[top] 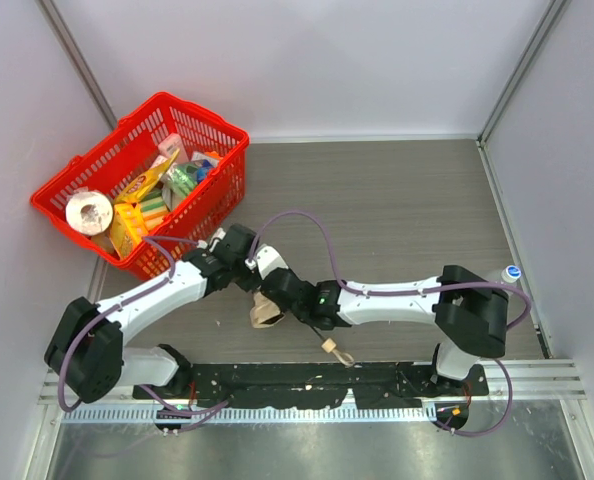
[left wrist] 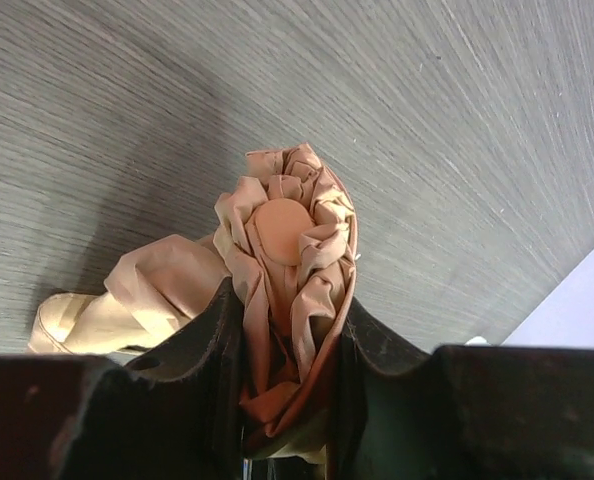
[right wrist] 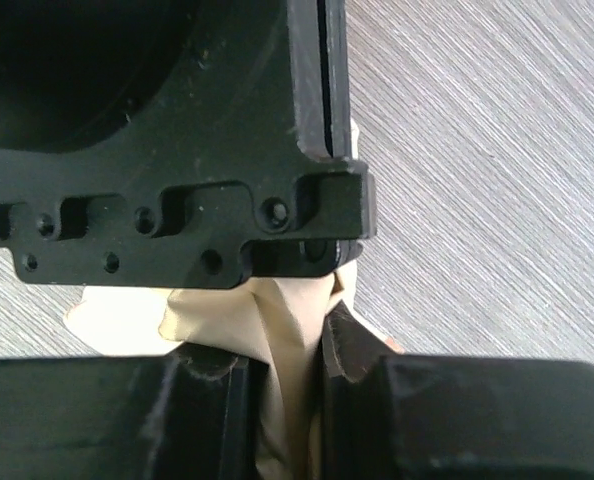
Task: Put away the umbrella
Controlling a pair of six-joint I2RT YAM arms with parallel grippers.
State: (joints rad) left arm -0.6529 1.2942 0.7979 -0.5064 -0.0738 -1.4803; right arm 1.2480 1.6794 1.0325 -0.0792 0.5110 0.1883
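The umbrella is a bundle of tan fabric held just above the table's near middle, between the two arms. Its small handle with a cord loop hangs toward the front. In the left wrist view, my left gripper is shut on the gathered fabric, just below the umbrella's round tip cap. My right gripper is shut on a fold of pale fabric, right up against the left gripper's black body. From above, the left gripper and the right gripper nearly touch.
A red basket stands tilted at the back left, holding a paper roll and several packets. A small white and blue bottle stands at the table's right edge. Walls close in the left, right and back.
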